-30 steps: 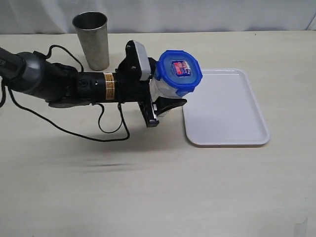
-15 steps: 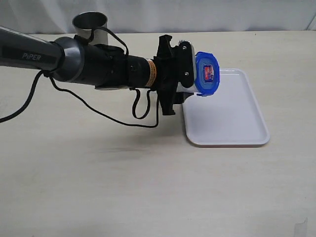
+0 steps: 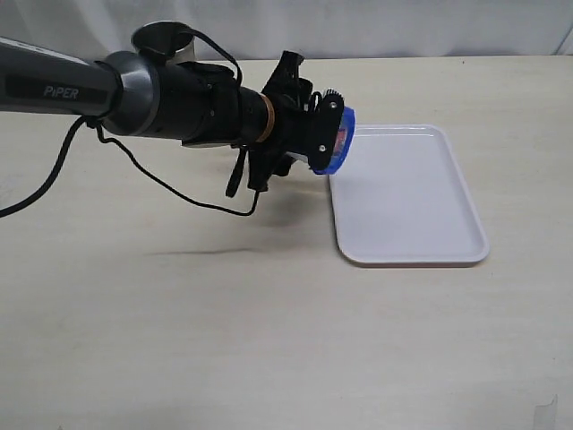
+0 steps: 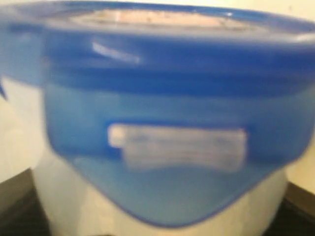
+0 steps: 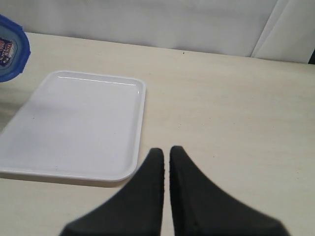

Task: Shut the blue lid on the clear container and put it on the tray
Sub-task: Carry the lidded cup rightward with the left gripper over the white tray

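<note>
My left gripper (image 3: pixel 320 143) is shut on the clear container, held in the air at the tray's far-left corner. The blue lid (image 3: pixel 337 140) sits on the container and shows edge-on, tipped toward the tray (image 3: pixel 412 202). The fingers hide most of the container in the exterior view. In the left wrist view the blue lid (image 4: pixel 162 98) fills the picture, with the pale container wall (image 4: pixel 64 206) below it. The right wrist view shows the lid (image 5: pixel 10 49) at its edge, the white tray (image 5: pixel 74 128), and my right gripper (image 5: pixel 165 153) shut on nothing above the table.
A grey metal cup (image 3: pixel 161 38) stands at the back left, mostly hidden behind my left arm. A black cable (image 3: pixel 179 193) hangs from that arm over the table. The right arm does not show in the exterior view.
My left arm has carried the lidded container slightly to the left, back from the tray. The wrist has rolled, so the lid now shows edge-on instead of facing the camera.
</note>
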Controlling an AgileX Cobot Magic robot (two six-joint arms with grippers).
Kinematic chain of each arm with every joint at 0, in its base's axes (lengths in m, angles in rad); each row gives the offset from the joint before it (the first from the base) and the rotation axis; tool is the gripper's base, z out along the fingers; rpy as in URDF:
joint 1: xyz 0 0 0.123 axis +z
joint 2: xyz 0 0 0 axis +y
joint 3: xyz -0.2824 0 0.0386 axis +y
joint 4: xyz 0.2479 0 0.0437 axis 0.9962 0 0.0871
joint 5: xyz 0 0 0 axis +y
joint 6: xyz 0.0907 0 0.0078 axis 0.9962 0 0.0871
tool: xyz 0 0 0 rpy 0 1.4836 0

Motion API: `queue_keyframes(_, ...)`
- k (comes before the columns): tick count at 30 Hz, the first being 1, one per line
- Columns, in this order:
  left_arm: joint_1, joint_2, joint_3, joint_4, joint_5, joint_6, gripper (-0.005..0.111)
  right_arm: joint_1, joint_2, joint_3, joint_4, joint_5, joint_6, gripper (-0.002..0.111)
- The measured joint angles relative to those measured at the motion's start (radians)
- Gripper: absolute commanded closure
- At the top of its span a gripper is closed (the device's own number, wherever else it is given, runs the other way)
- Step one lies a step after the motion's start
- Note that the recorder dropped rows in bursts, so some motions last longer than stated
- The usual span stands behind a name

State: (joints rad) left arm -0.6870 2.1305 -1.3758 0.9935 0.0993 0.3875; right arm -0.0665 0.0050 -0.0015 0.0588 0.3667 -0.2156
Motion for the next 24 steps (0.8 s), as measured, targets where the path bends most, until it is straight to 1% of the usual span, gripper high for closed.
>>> queue_keyframes(2,-0.002,0.0,0.0,0.019,0.025,0.026,0.107,0.0,0.0,0.0,0.0,0.0,0.0,0.104)
queue_keyframes(8,-0.021,0.0,0.0,0.188,0.108,0.048,0.107,0.0,0.0,0.0,0.0,0.0,0.0,0.104)
queue_keyframes(20,-0.058,0.0,0.0,0.394,0.102,0.055,0.107,0.0,0.0,0.0,0.0,0.0,0.0,0.104)
queue_keyframes(24,-0.069,0.0,0.0,0.462,0.159,0.055,0.107,0.0,0.0,0.0,0.0,0.0,0.0,0.104)
